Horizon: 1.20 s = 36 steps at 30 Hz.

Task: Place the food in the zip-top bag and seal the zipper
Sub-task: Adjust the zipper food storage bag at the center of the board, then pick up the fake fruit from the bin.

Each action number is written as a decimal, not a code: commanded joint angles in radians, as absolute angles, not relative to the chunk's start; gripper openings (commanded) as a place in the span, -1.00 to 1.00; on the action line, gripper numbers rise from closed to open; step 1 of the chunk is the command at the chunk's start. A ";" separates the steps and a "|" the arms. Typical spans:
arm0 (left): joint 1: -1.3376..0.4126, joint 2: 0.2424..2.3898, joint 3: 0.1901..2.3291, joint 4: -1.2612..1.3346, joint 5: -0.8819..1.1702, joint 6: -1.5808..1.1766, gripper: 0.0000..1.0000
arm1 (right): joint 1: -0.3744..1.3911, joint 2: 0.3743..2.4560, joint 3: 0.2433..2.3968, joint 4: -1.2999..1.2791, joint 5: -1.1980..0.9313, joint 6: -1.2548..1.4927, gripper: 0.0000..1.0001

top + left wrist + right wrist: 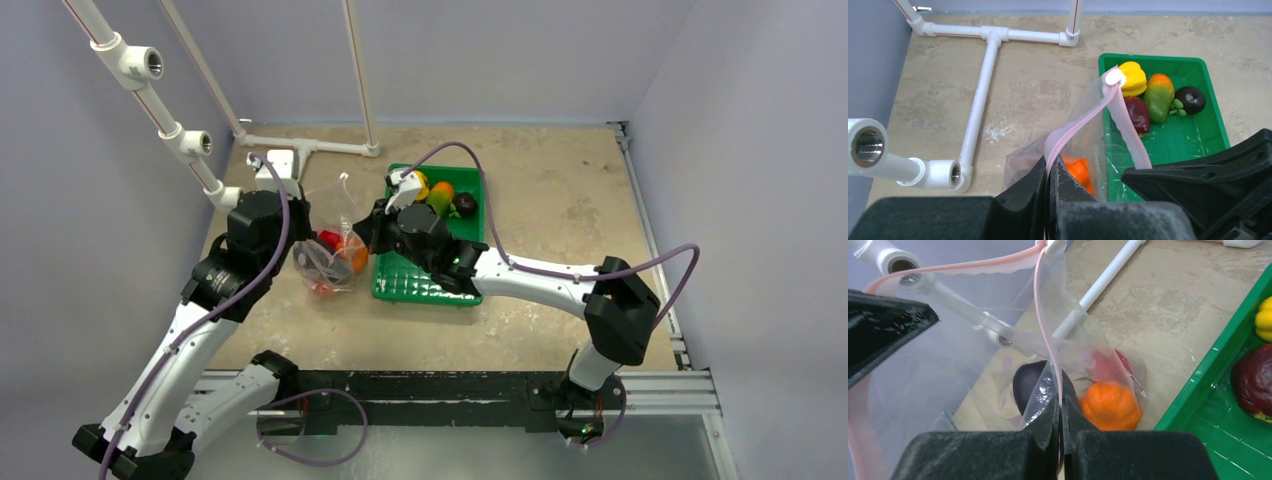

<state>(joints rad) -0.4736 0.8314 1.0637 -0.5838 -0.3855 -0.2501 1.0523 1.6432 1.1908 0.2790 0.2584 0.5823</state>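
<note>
Zip-top bag (330,255): on the table (560,190) just left of the green tray (1215,100), containing orange (1110,405), tomato (1108,365) and eggplant (1028,382). Left gripper (1049,182) and right gripper (1060,422): each pinched tight on the pink zipper (1083,117).

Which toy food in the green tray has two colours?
The green-orange mango, orange at one end and green at the other; the yellow pepper, dark red piece and dark round fruit beside it are each mainly one colour.

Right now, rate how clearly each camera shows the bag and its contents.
Top external: even light, the zip-top bag small, its film faintly glinting. Left wrist: zipper sharp. Right wrist: bag film hazes the white pipe behind; the orange is crisp.
</note>
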 commanded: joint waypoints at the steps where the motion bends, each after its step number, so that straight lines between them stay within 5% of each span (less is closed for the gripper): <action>1: -0.477 0.822 1.108 -0.517 -0.377 -0.222 -1.00 | 1.048 1.661 1.221 0.344 0.229 0.580 -1.00; 8: -0.477 0.778 0.972 -0.442 -0.312 -0.244 -1.00 | 1.042 1.651 1.199 0.329 0.234 0.586 -0.99; 19: -0.477 0.772 0.911 -0.434 -0.310 -0.235 -1.00 | 1.037 1.497 1.164 0.294 0.343 0.586 -0.04; 36: -0.476 0.750 0.879 -0.425 -0.255 -0.239 -1.00 | 0.818 1.434 1.132 0.188 0.372 0.461 0.57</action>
